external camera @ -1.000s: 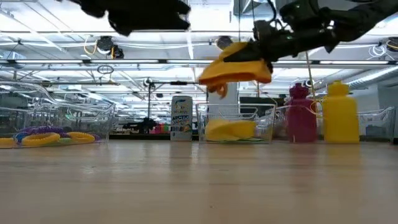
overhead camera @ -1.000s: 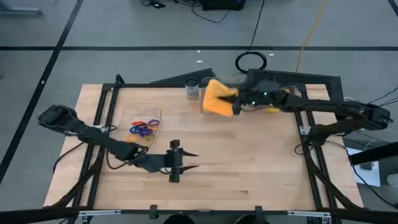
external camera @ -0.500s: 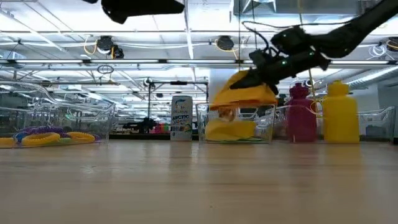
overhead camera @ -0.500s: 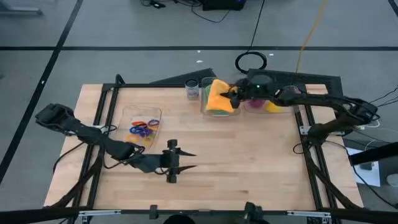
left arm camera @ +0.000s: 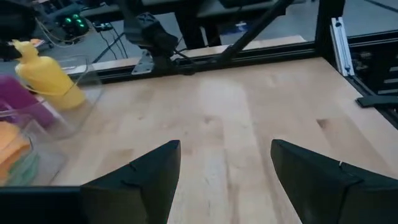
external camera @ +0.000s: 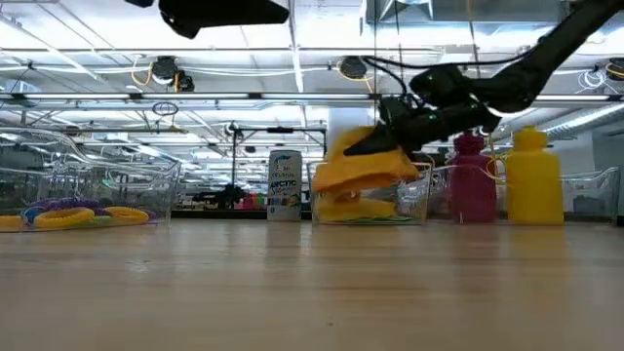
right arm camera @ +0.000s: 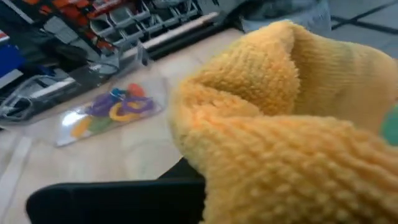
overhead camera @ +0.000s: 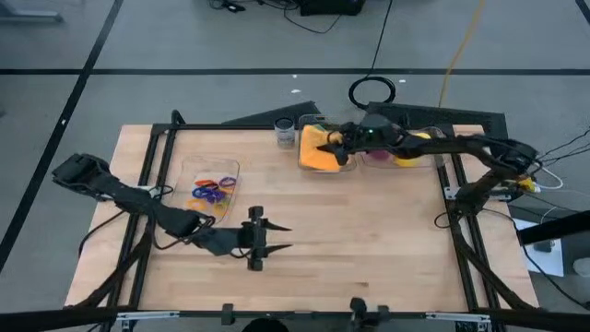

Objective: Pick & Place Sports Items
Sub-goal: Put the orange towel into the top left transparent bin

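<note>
My right gripper is shut on an orange soft cloth over a clear box at the table's far middle. In the high view the cloth covers the box. A yellow cloth lies in the box on a green one. A purple bottle and a yellow bottle stand right of it. Coloured elastic rings lie in a clear box at the left. My left gripper is open and empty above the table's near middle. My right gripper pinches a bunched fold of the orange cloth between its two fingers, at the cloth's right side. The fingers come slanting down from the table's right. The cloth hangs slack below the fingers, its lower edge below the box's rim.
A drink can stands just left of the cloth box. Bare wood lies between the boxes and the near edge. A black frame runs along the far and side edges.
My right gripper has gone down and a little toward the far-left with the orange cloth. The cloth, held high above the box a second ago, now hangs with its lower part inside the box.
</note>
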You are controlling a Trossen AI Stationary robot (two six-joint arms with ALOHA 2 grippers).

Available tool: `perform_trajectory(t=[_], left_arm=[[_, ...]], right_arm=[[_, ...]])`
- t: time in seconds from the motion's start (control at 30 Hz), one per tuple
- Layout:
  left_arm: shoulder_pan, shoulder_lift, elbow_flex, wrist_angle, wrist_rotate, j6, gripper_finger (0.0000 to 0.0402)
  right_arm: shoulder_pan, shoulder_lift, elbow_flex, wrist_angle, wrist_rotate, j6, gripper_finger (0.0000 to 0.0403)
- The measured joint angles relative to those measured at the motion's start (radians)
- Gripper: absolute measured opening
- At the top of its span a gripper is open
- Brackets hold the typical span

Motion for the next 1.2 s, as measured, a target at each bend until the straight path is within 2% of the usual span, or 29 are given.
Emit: perform_trajectory(t=[0.23,0.33,0.57,1.0,1.2], left_arm=[[0.0,0.0,0.0,0.0,0.001,0.0,0.0212],[0.0,0.0,0.0,0.0,0.001,0.0,0.0212],[0.0,0.001,0.0,-0.001,0.001,0.0,0.0212],[0.0,0.001,0.0,-0.001,0.001,-0.003,0.0212],[0.0,0.001,0.0,-0.001,0.001,-0.004,0.0212]], right_arm=[[-0.011,0.059,0.0,0.003,0.035,0.0,0.0],[-0.014,0.061,0.0,0.003,0.078,-0.005,0.0],[-0.014,0.052,0.0,0.024,0.081,-0.008,0.0006],[-0.014,0.052,0.0,0.062,0.079,-0.008,0.0124],[-0.013,0.025,0.0,0.102,0.08,-0.033,0.0154]])
